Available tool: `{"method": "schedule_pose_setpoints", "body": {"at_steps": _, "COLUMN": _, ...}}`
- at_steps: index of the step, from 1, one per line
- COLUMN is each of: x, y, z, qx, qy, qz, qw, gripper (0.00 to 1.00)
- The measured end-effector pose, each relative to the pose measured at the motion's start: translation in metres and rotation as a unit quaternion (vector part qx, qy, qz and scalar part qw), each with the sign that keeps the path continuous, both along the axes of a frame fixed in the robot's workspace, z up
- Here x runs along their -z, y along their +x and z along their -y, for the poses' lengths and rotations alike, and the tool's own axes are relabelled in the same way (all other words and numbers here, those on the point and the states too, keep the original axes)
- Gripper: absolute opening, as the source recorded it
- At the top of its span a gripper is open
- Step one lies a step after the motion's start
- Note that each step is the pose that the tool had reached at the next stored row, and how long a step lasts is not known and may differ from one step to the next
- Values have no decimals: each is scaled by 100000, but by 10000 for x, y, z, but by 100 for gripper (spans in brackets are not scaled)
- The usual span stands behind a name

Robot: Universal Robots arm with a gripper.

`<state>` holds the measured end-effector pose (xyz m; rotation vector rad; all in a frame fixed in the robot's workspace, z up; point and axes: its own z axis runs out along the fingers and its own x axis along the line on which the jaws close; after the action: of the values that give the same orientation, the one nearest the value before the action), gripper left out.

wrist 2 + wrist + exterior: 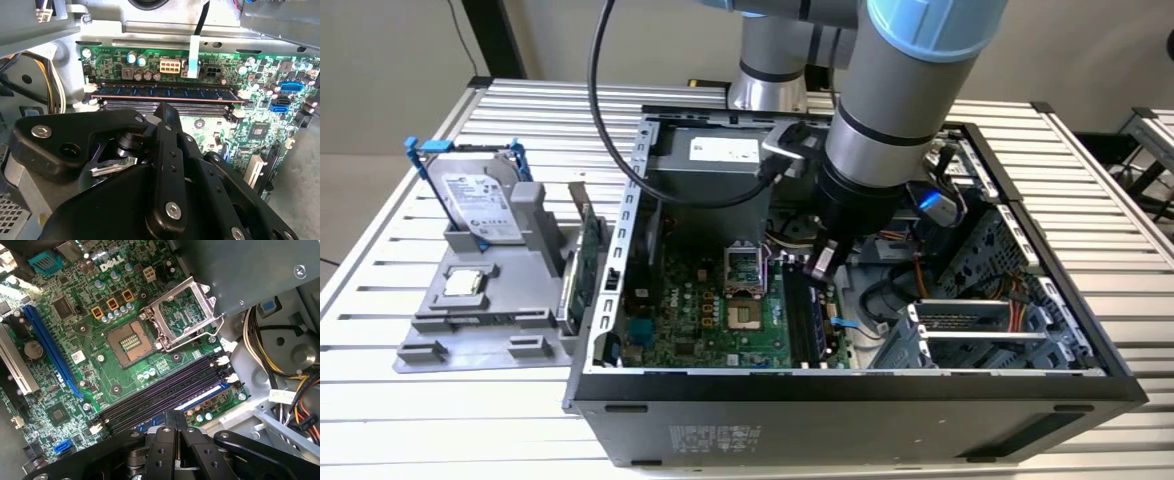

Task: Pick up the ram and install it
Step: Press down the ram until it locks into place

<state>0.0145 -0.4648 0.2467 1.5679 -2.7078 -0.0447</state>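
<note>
Seating in the motherboard point(85, 355): one ram point(165, 93) stick, outermost of four black slots point(165, 390).
Long, thin, blue-black board with dark chips; end effector point(167, 112) just above it, fingers closed together, empty.

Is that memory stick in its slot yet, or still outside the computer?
In a slot. In the second wrist view the ram lies along a slot on the motherboard; whether it is fully clicked in, cannot tell.

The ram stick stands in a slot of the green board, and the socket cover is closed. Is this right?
No. In the first wrist view the socket cover is open. The ram stick does stand in a slot of the green board.
</note>
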Motion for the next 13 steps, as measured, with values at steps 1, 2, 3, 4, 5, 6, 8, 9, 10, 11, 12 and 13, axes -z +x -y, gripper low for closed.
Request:
{"method": "schedule_pose_setpoints", "body": {"at_steps": 1, "x": 0, "y": 0, "z": 0, "qx": -157, "qy": -2, "qz": 0, "qw": 100000, "gripper": 0}}
{"method": "schedule_pose_setpoints", "body": {"at_steps": 2, "x": 0, "y": 0, "z": 0, "qx": -334, "qy": -2, "qz": 1, "qw": 99999, "gripper": 0}}
{"method": "schedule_pose_setpoints", "body": {"at_steps": 3, "x": 0, "y": 0, "z": 0, "qx": -523, "qy": 2, "qz": 0, "qw": 99999, "gripper": 0}}
{"method": "schedule_pose_setpoints", "body": {"at_steps": 4, "x": 0, "y": 0, "z": 0, "qx": -727, "qy": -2, "qz": 1, "qw": 99997, "gripper": 0}}
{"method": "schedule_pose_setpoints", "body": {"at_steps": 5, "x": 0, "y": 0, "z": 0, "qx": -948, "qy": -1, "qz": 1, "qw": 99996, "gripper": 0}}
{"method": "schedule_pose_setpoints", "body": {"at_steps": 6, "x": 0, "y": 0, "z": 0, "qx": -1206, "qy": 0, "qz": 0, "qw": 99993, "gripper": 0}}
{"method": "schedule_pose_setpoints", "body": {"at_steps": 8, "x": -1, "y": 0, "z": 0, "qx": -1878, "qy": -7, "qz": 0, "qw": 99982, "gripper": 0}}
{"method": "schedule_pose_setpoints", "body": {"at_steps": 9, "x": -1, "y": 0, "z": 0, "qx": -2248, "qy": -7, "qz": -3, "qw": 99975, "gripper": 0}}
{"method": "schedule_pose_setpoints", "body": {"at_steps": 10, "x": 0, "y": 0, "z": 0, "qx": -2702, "qy": -5, "qz": 0, "qw": 99963, "gripper": 0}}
{"method": "schedule_pose_setpoints", "body": {"at_steps": 11, "x": 0, "y": 0, "z": 0, "qx": -3083, "qy": -4, "qz": 0, "qw": 99952, "gripper": 0}}
{"method": "schedule_pose_setpoints", "body": {"at_steps": 12, "x": 0, "y": 0, "z": 0, "qx": -3510, "qy": -6, "qz": -1, "qw": 99938, "gripper": 0}}
{"method": "schedule_pose_setpoints", "body": {"at_steps": 13, "x": 0, "y": 0, "z": 0, "qx": -3945, "qy": -4, "qz": 0, "qw": 99922, "gripper": 0}}
